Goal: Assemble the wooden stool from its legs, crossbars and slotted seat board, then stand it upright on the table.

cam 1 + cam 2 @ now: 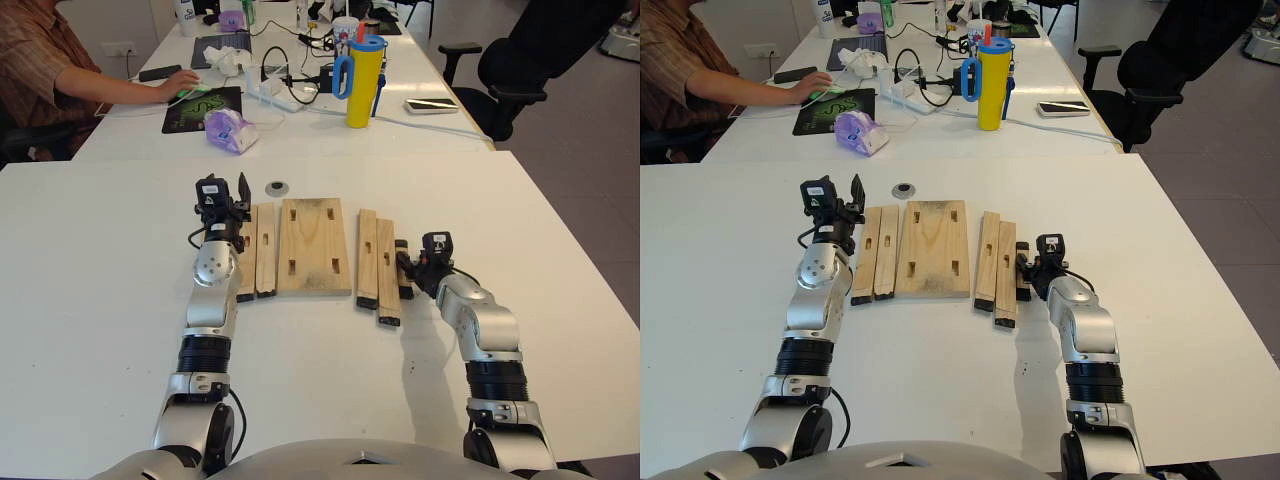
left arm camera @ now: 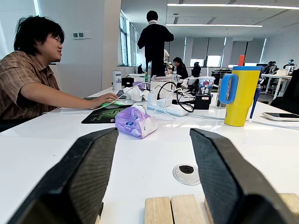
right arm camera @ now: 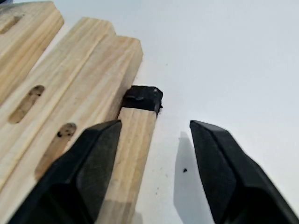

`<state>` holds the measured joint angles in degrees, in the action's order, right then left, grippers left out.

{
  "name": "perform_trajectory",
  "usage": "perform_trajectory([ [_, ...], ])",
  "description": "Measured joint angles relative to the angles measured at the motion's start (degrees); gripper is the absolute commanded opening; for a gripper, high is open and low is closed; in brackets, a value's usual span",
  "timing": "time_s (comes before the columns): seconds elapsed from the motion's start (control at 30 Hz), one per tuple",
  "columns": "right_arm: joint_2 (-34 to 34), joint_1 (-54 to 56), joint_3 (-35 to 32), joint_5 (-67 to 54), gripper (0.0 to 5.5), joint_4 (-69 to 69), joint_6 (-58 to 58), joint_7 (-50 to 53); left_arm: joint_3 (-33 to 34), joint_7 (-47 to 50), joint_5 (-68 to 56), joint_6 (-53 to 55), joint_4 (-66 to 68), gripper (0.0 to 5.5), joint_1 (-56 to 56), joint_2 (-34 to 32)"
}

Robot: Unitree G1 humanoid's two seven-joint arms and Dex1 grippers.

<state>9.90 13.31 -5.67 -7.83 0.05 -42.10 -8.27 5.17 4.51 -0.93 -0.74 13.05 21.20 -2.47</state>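
The slotted seat board [image 1: 315, 245] lies flat in the middle of the white table. Two slotted legs [image 1: 258, 252] lie side by side along its left edge, and two more legs [image 1: 377, 262] along its right. A thin crossbar [image 3: 135, 135] with a black end lies just right of those. My left gripper [image 1: 228, 200] is open at the far end of the left legs [image 2: 170, 211], with nothing between its fingers [image 2: 79, 182]. My right gripper [image 1: 408, 265] is open and low over the crossbar [image 1: 403, 270], which lies between its fingers [image 3: 88, 163] unclamped.
A round cable grommet [image 1: 277, 187] sits in the table beyond the board. On the table behind stand a yellow tumbler [image 1: 364, 85], a purple tissue pack [image 1: 230, 130], a phone [image 1: 432, 104] and cables. A person's hand rests on a mouse [image 1: 190, 88]. Bare table [image 1: 90, 300] lies on both sides.
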Motion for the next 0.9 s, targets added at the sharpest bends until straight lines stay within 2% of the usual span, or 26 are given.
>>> perform_trajectory([
  [0.33, 0.4, 0.0, 1.2, -0.4, 2.71, -0.1, -1.5, -1.8, -0.2, 0.4, 0.5, -0.5, 0.7, 2.85, 0.0, 0.0],
  [0.7, 2.3, -1.6, 3.8, 0.1, 2.71, -7.1, -11.4, -1.8, -0.2, 1.2, 0.5, -0.4, 0.0, 2.85, -0.2, 0.4],
  [0.9, -0.1, -5.0, 2.1, -0.4, 1.85, -12.5, -15.0, 0.6, -0.8, -0.3, 0.5, 1.4, -0.3, 2.85, -1.0, 0.2],
])
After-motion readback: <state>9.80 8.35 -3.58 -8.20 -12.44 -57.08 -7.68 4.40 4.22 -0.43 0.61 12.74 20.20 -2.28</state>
